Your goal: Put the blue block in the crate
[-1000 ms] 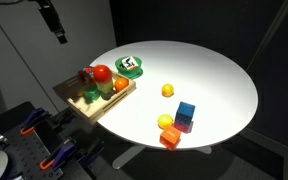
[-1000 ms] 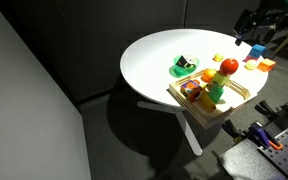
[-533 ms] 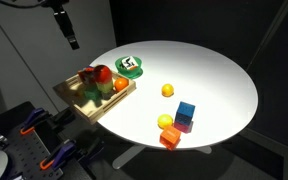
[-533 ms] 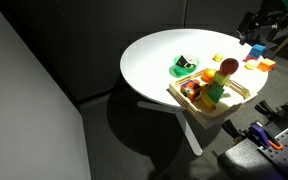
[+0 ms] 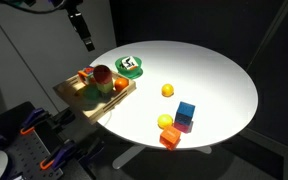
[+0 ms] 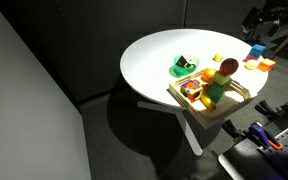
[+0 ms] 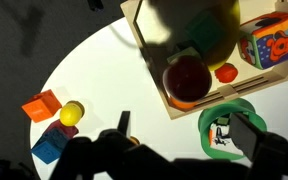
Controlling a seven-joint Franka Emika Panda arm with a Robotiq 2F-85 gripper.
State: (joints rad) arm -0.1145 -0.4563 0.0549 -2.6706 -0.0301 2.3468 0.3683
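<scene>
The blue block (image 5: 186,111) sits near the table's front edge, on top of a purple block (image 5: 184,126), beside a yellow ball (image 5: 165,122) and an orange block (image 5: 170,138). It also shows in the wrist view (image 7: 48,148) and in an exterior view (image 6: 256,51). The crate (image 5: 74,99) is a wooden tray at the table's edge, holding several toys; it also shows in the wrist view (image 7: 141,45). My gripper (image 5: 84,30) hangs high above the table near the crate, far from the block. In the wrist view the gripper (image 7: 184,135) is open and empty.
A green bowl (image 5: 131,66) with a small item in it stands next to the crate. A second yellow ball (image 5: 168,90) lies mid-table. The round white table (image 5: 209,70) has dark floor all around it. Robot base hardware (image 5: 34,150) stands below the crate.
My gripper has moved steadily across from beyond the table's edge to above the crate and bowl area, still open. The objects have not moved.
</scene>
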